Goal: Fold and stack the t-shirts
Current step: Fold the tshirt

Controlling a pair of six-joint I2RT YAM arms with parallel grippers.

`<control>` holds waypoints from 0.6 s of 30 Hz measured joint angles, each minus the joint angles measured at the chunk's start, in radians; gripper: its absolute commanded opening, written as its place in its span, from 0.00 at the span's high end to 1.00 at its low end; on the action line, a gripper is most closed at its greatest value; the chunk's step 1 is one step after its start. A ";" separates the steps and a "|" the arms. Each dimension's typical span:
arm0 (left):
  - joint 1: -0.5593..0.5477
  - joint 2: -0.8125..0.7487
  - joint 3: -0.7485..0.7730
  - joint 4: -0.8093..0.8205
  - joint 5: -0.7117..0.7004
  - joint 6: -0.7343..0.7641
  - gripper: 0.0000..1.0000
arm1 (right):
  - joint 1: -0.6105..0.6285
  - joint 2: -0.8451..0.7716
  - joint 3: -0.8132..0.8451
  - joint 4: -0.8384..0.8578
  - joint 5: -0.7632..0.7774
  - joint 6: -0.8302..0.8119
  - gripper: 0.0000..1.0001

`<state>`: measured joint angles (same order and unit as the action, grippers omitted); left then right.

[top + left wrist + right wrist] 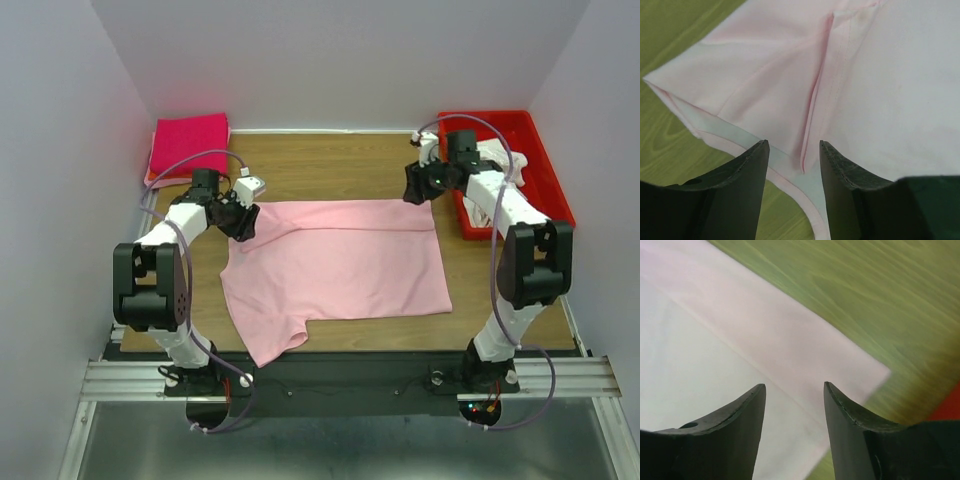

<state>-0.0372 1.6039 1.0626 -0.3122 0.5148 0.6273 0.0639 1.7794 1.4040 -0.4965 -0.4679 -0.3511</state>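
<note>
A light pink t-shirt (340,265) lies spread on the wooden table, its far edge folded over toward the front and one sleeve pointing at the near edge. My left gripper (243,222) hovers over its far left corner, jaws apart. In the left wrist view the left gripper (792,145) stands open above a seam and hem of the t-shirt (880,90), gripping nothing. My right gripper (415,190) is at the far right corner. The right wrist view shows the right gripper (794,386) open over the folded edge of the t-shirt (715,355).
A folded hot pink t-shirt (190,145) rests at the back left corner on another salmon layer. A red tray (545,180) at the back right holds white cloth (497,155). Bare wood (330,165) shows behind the shirt. Walls close in on three sides.
</note>
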 measured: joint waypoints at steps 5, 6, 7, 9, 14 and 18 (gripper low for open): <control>0.006 0.092 0.000 -0.014 0.009 -0.006 0.43 | 0.129 0.099 0.130 -0.006 -0.049 0.074 0.46; 0.008 0.101 0.000 -0.017 0.011 -0.007 0.43 | 0.159 0.137 0.161 -0.005 -0.064 0.097 0.46; 0.012 0.113 0.000 -0.019 0.014 -0.008 0.43 | 0.179 0.158 0.180 -0.006 -0.072 0.116 0.46; 0.019 0.131 0.000 -0.024 0.019 -0.007 0.43 | 0.229 0.225 0.229 0.003 -0.094 0.163 0.46; 0.027 0.148 0.003 -0.048 0.039 0.002 0.45 | 0.320 0.378 0.352 0.017 -0.132 0.268 0.46; 0.033 0.151 0.003 -0.060 0.057 0.010 0.48 | 0.376 0.465 0.431 0.043 -0.146 0.331 0.46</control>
<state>-0.0040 1.7550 1.0653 -0.3721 0.5720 0.6369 0.4397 2.2444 1.8355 -0.4534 -0.6144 -0.0204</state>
